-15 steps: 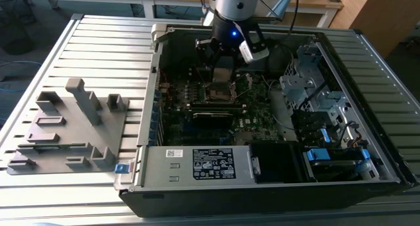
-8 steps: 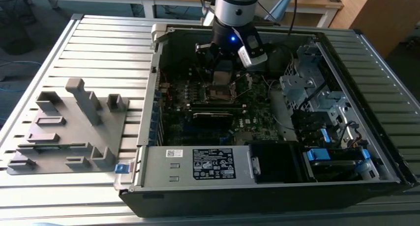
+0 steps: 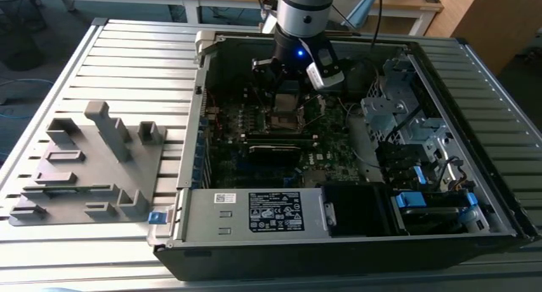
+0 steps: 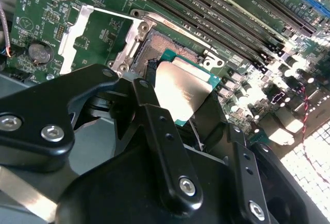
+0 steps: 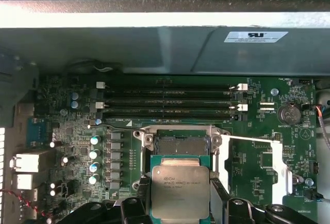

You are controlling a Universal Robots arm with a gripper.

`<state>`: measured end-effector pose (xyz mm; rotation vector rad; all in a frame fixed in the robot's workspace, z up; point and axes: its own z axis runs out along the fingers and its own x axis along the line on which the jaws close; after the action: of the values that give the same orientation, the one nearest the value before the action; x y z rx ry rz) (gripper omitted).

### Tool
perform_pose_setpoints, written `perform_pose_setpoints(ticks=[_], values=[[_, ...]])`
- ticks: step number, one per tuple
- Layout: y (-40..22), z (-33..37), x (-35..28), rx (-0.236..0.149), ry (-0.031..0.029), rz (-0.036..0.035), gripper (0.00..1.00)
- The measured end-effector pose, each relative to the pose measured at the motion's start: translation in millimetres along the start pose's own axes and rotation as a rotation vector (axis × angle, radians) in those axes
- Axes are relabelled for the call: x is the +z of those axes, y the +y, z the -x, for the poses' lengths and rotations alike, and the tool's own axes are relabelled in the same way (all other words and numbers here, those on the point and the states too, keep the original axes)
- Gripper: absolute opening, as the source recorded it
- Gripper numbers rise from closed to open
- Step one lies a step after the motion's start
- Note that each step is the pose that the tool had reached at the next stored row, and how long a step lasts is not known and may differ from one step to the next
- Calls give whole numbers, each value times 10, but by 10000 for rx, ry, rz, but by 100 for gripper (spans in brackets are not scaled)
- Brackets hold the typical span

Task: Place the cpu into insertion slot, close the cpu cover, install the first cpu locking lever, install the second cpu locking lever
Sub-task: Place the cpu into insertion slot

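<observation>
while the arm reaches down into the open computer case point(image 3: 474, 70) in the exterior view, the gripper point(image 4: 181, 91) is closed just far enough to clamp the cpu point(image 5: 180, 193) by 2 opposite edges, with 1 black finger point(image 4: 148, 100) on each side. the chip's silver-grey top faces both wrist views. it covers part of the insertion slot point(image 5: 180, 144), whose dark centre shows beyond it inside the silvery rim. whether the chip touches the socket i cannot tell. a thin locking lever point(image 5: 247, 139) juts sideways from the rim across the green motherboard point(image 5: 67, 105). long black memory slots point(image 5: 170, 103) run just beside the socket.
</observation>
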<state>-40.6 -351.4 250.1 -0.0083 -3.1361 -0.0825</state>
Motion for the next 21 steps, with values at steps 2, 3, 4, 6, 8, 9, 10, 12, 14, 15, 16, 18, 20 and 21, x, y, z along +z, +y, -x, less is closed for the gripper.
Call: perform_pose_setpoints(ticks=[2,3,4,6,8,9,10,12,14,15,16,18,20,21], values=[[0,0,4,0,-2,3,54],[0,3,10,0,-3,6,54],[0,9,14,0,-1,3,54],[-1,28,22,0,0,1,54],[-1,35,34,0,-1,1,54],[-2,36,50,1,0,0,54],[-3,36,68,1,0,0,54],[-5,37,106,1,-1,2,54],[-7,37,142,0,0,1,54],[-8,37,159,0,0,0,54],[-8,37,176,0,-1,2,54],[-9,40,196,-1,-1,2,54],[-10,41,198,1,0,-1,54],[-10,41,197,1,1,-2,54]])
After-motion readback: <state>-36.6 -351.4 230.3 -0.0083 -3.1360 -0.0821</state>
